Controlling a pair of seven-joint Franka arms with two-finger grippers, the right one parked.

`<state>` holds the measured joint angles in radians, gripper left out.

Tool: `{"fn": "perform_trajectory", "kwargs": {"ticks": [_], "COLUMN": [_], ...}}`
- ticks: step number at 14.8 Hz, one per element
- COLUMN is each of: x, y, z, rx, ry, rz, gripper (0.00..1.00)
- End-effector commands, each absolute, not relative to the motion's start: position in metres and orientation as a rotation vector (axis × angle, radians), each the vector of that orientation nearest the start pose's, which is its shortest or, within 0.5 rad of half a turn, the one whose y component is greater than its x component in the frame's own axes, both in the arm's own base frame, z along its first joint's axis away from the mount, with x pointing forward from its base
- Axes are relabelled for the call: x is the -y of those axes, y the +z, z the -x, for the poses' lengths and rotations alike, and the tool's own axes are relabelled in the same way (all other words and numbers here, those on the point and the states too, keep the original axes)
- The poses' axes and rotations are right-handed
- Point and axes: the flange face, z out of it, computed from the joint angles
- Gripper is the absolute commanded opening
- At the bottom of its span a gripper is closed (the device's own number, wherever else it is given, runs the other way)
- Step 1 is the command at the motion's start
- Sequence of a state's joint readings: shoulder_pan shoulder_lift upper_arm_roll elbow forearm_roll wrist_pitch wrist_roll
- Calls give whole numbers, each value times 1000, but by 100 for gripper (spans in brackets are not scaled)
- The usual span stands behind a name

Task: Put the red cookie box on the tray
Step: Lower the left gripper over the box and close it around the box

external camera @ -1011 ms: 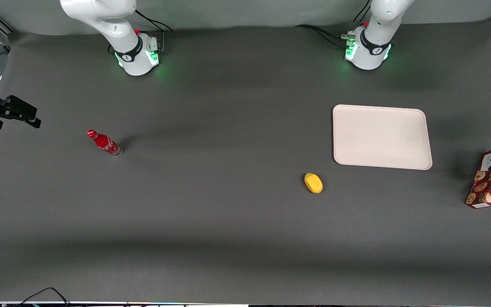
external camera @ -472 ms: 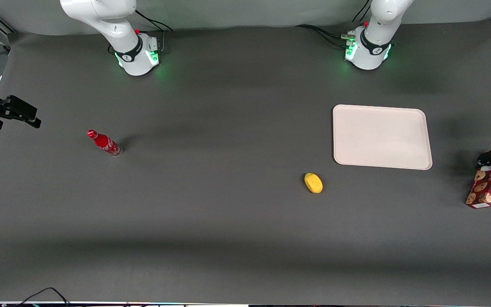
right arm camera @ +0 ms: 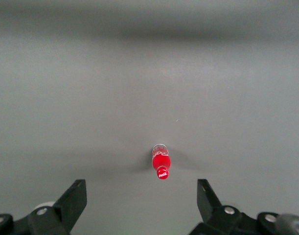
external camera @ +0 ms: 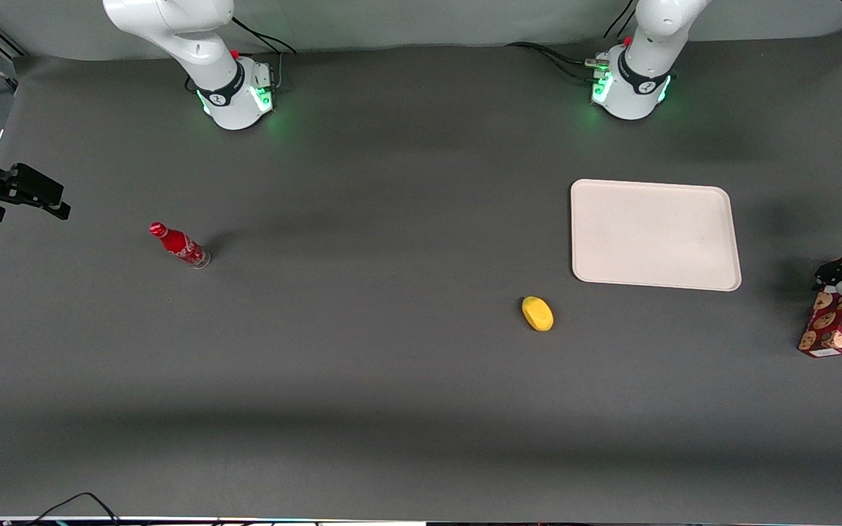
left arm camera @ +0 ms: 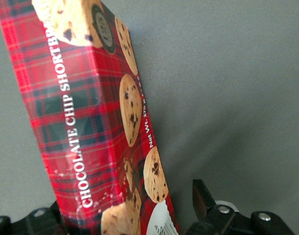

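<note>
**Gripper down over the box at the working arm's end of the table**

The gripper point(external camera: 841, 281) sits at the working arm's end of the table point(external camera: 392, 380), low over the upper end of the box point(external camera: 830, 326). In the left wrist view the box point(left arm camera: 98, 122) runs between the two fingers point(left arm camera: 200, 198); one finger stands clear of the box's side with grey table showing in the gap, so the jaws are spread and not clamped on it. The finger at the box's other side is mostly hidden by the box.

The box lies on the table, outside the tray point(external camera: 655, 234) and apart from it, farther toward the working arm's end and a little nearer the front camera. Its tartan face with cookies and the words "CHOCOLATE CHIP SHORTBREAD" shows in the wrist view.

The tray holds nothing. A yellow fruit point(external camera: 537, 313) lies near the tray's corner, nearer the camera. A red bottle point(external camera: 178, 245) stands well apart, toward the parked arm's end
</note>
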<state>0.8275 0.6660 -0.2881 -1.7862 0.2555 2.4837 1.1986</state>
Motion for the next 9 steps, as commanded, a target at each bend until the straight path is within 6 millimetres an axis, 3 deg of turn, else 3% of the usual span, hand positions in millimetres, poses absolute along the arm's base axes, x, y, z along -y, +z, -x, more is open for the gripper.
{"fn": "perform_trajectory", "kwargs": {"ticks": [1,2,3,4,6,9], "x": [-351,-353,-353,-354,-355,-348], "y": [195,196,197,196,200,236], "z": [-557,-557,-557,-556,-557,-559], "rx": [-1192,-1189,-1187,-1172,-1139,-995], "ry": [-77,-79,-80,-88,-88,-24], "rz": [2848,2848,2848,2861,2871,2932], "gripper": [65,46,15,0,0,0]}}
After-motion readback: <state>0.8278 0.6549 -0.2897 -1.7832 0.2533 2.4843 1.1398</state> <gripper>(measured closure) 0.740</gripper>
